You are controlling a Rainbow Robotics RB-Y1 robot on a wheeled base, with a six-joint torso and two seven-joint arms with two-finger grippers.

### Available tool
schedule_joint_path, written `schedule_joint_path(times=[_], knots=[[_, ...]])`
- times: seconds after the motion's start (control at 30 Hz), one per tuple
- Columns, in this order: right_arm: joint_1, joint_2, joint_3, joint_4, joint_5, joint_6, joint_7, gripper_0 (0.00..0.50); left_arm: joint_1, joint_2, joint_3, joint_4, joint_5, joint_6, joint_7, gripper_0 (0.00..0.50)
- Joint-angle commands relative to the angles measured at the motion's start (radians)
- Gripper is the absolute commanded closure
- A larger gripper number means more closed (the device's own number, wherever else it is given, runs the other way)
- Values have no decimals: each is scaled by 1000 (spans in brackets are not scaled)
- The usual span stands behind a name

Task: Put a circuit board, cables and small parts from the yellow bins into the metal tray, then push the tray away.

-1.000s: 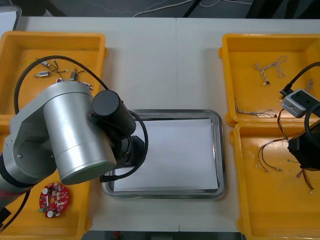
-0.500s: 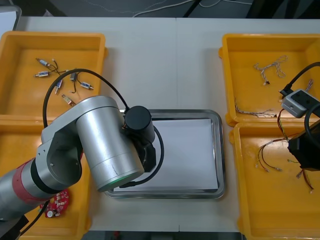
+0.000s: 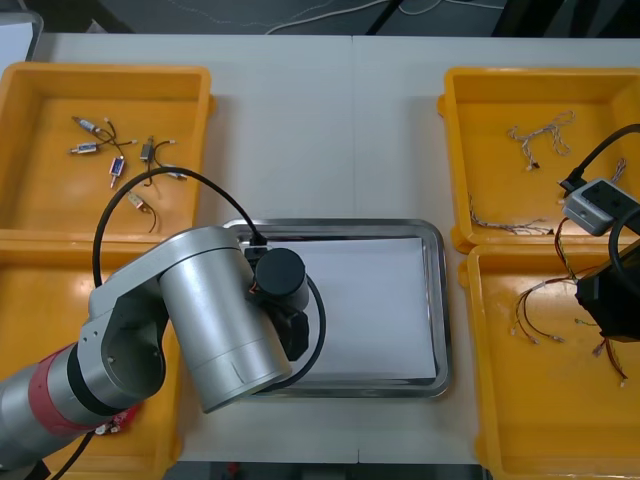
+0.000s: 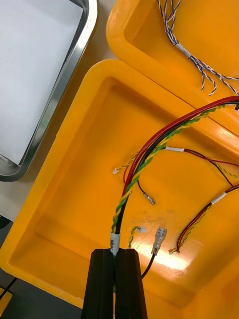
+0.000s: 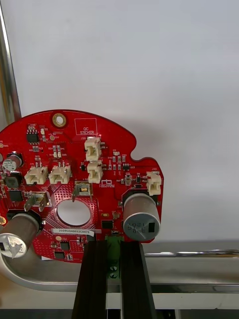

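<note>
A round red circuit board (image 5: 79, 184) hangs over the white inside of the metal tray (image 5: 199, 255), just within its rim. My left gripper (image 5: 114, 259) is shut on the board's edge at a green connector. In the front view the left gripper (image 3: 294, 334) sits under the silver arm, over the left part of the tray (image 3: 440, 300). My right gripper (image 4: 116, 269) is shut on a red and yellow cable (image 4: 149, 154) above the near right yellow bin (image 4: 64, 199). From the front, the right gripper (image 3: 602, 303) stands at the table's right edge.
The far left bin (image 3: 100, 80) holds small metal parts (image 3: 115, 165). Twisted blue and white cables (image 3: 540, 135) lie in the far right bin (image 3: 480, 100). More red and yellow cables (image 3: 535, 312) lie in the near right bin (image 3: 520, 430). The silver arm covers much of the near left bin (image 3: 40, 300).
The left arm has come lower over the tray's left part, uncovering the small metal parts in the far left bin. The right arm has not moved.
</note>
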State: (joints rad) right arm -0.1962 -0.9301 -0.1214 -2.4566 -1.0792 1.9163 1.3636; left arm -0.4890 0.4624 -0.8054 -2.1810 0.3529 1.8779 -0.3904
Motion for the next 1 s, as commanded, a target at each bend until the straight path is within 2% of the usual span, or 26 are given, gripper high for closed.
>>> schedule_joint_path(times=[0.03, 0.4, 0.67, 1.0], knots=[[-15, -35, 12, -25, 5, 4, 25, 500, 38, -18, -20, -10, -22, -23, -74, 500], [-15, -35, 12, -25, 5, 4, 25, 500, 49, -25, -40, 4, -46, -37, -85, 500], [-15, -35, 12, -25, 5, 4, 25, 500, 47, -42, -47, 92, -69, -141, -105, 500], [-15, -35, 12, -25, 5, 4, 25, 500, 47, -47, -47, 98, -71, -137, -110, 500]])
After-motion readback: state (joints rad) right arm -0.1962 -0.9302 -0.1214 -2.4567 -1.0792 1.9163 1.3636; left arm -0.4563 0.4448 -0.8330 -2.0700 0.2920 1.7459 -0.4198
